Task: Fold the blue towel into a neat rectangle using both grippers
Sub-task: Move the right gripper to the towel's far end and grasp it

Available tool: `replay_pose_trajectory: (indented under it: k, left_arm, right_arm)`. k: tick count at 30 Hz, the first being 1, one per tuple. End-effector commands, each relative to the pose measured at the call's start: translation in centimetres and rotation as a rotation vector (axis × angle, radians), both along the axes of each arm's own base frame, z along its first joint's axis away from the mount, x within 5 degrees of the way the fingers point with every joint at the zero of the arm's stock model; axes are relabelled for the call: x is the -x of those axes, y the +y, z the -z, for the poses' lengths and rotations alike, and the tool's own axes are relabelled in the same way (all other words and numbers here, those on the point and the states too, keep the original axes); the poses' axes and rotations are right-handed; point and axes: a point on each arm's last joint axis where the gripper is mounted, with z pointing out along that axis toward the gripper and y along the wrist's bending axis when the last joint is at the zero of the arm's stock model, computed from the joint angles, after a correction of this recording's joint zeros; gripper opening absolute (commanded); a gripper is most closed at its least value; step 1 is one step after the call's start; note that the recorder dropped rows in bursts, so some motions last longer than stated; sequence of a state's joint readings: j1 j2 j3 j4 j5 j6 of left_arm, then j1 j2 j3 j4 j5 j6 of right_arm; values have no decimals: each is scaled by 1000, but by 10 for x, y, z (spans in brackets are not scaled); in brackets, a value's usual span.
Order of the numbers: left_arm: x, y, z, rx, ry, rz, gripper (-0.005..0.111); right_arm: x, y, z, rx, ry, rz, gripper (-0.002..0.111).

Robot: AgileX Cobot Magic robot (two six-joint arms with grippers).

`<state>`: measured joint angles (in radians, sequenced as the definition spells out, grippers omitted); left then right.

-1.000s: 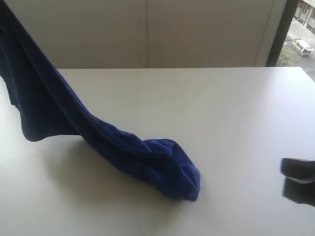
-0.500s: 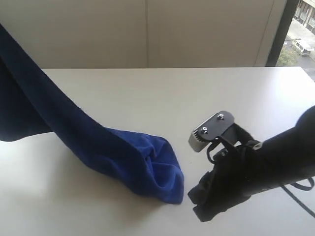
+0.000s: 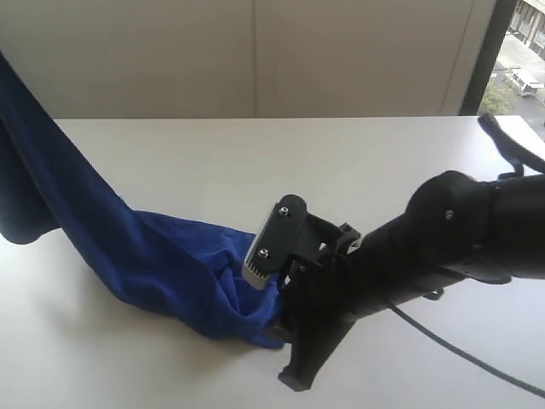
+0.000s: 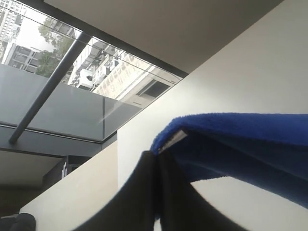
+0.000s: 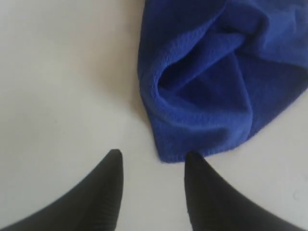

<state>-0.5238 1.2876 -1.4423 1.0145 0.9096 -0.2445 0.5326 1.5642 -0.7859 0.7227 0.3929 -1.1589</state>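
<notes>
The right arm (image 3: pixel 443 239), a second ago only a dark sliver at the edge, now reaches across the table (image 3: pixel 383 153). The right gripper (image 5: pixel 151 156) now sits just short of the blue towel (image 3: pixel 170 264), jaws apart. The towel's bunched end has slid leftward.

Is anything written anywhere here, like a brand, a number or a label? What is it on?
No text can be read in any view.
White tag on the blue towel: seen edge-on, no print shows.
Black arm: no lettering shows on the side in view.
Buildings outside the window: too far and blurred, no signs legible.
</notes>
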Motion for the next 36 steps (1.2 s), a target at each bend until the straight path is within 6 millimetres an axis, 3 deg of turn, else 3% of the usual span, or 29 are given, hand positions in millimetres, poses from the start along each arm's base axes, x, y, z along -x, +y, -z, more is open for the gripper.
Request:
replay_pose_trajectory:
  k: [1,10,25,29,32,36]
  left_arm:
    - [5,2,-2,38,4,-4,0]
    - [6,0,2,49,49,28,0]
    - [4,-2,3,53,52,34,0]
    - [4,-2,3,53,52,34,0]
    - [5,-2,3,55,55,31,0]
    - [5,-2,3,40,66,37,0]
  right_arm:
    - [-12,17,3,15,-12,-53,40]
    - [-33,24,29,178,-8,-178,40]
    - [-37,26,53,226,49,-185,40]
    - [-39,26,59,231,47,-179,29]
    - [-38,25,66,265,64,-211,2]
    - [-36,19,51,306,53,-218,0]
